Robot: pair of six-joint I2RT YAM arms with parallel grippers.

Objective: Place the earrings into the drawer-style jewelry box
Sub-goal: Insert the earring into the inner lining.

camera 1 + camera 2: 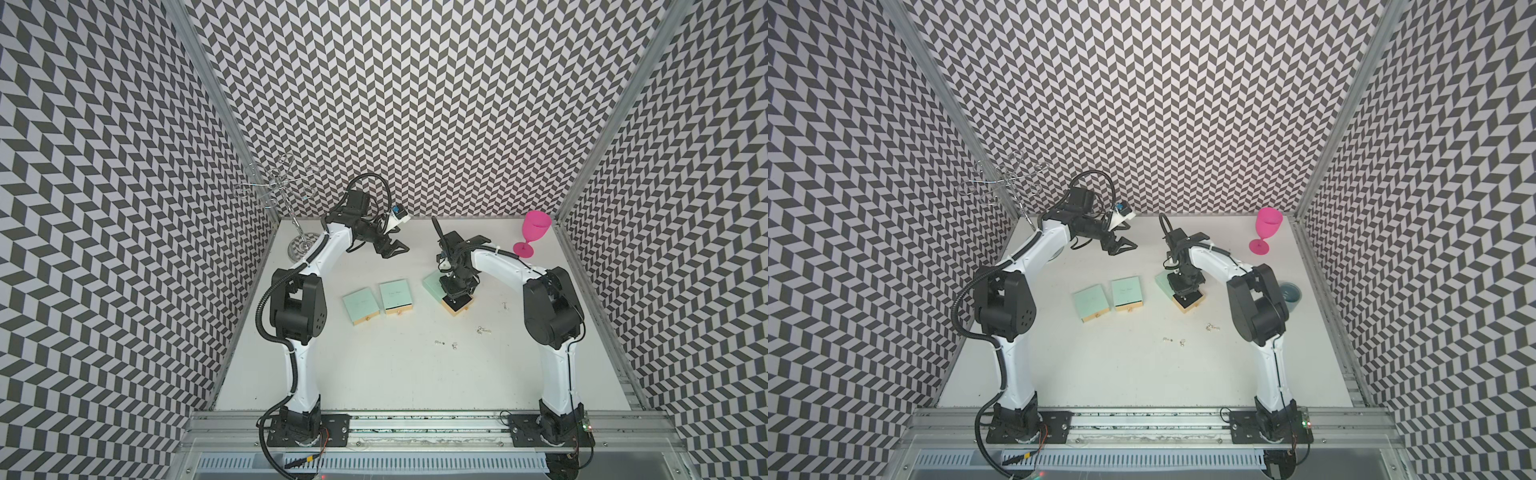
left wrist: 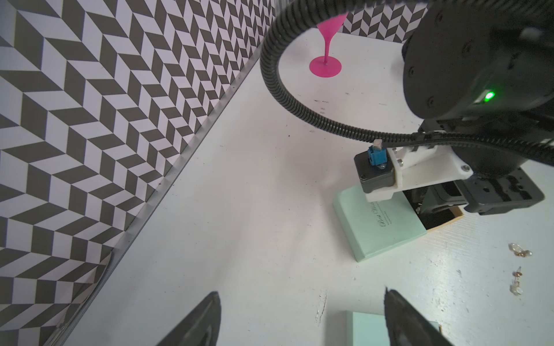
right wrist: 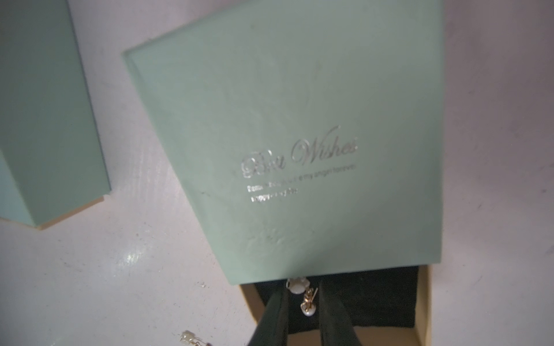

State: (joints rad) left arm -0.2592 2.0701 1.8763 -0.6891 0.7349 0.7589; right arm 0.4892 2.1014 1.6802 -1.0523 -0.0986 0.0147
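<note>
**Right gripper down in the open drawer, an earring between its fingers**

From where I stood, the right gripper (image 3: 304, 295) pointed down into the pulled-out drawer (image 3: 424, 299) of the mint-green jewelry box (image 3: 299, 134), its tips just short of the lid's edge. Its jaws stood a narrow gap apart. In that gap one pearl-and-gold earring (image 3: 308, 304) lay on the black lining; I could not tell whether either finger touched it. A second pale earring (image 3: 296, 285) sat just past the tips, against the lid's edge. Outside the drawer, off to one side of the gripper, a loose earring (image 3: 190, 337) lay on the white table (image 3: 135, 269). In both top views the other earrings (image 1: 484, 331) (image 1: 1212, 327) lay in small clusters on the table, nearer the arm bases than the gripper and well apart from it.

The left gripper (image 1: 392, 248) hung above the table, well back from the open box, its jaws spread wide with nothing between them. Two shut mint boxes (image 1: 361, 306) lay side by side between it and its arm's base.
</note>
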